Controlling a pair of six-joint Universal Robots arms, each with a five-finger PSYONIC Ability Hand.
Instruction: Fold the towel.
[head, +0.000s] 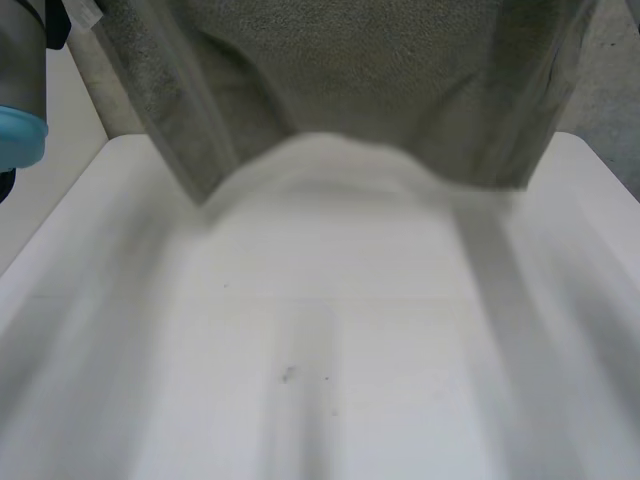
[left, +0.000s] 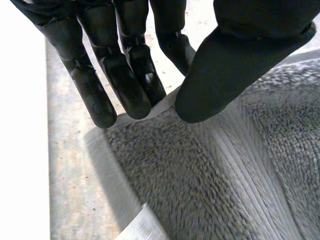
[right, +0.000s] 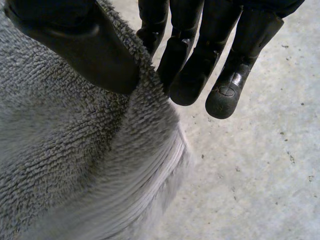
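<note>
A grey terry towel (head: 350, 70) hangs in the air close before the head camera, above the far part of the white table (head: 330, 350). Its lower edge sags in an arch between two hanging sides. In the left wrist view my left hand (left: 220, 75) pinches a top corner of the towel (left: 200, 175) between thumb and fingers. My right hand (right: 85, 50) likewise grips the other top corner of the towel (right: 60, 150), thumb on the near face and fingers behind it.
The left arm's grey joint with its light-blue cap (head: 20, 135) stands at the table's left side. Behind the raised towel in both wrist views is a speckled concrete wall (right: 250, 175). The table's near half is bare white.
</note>
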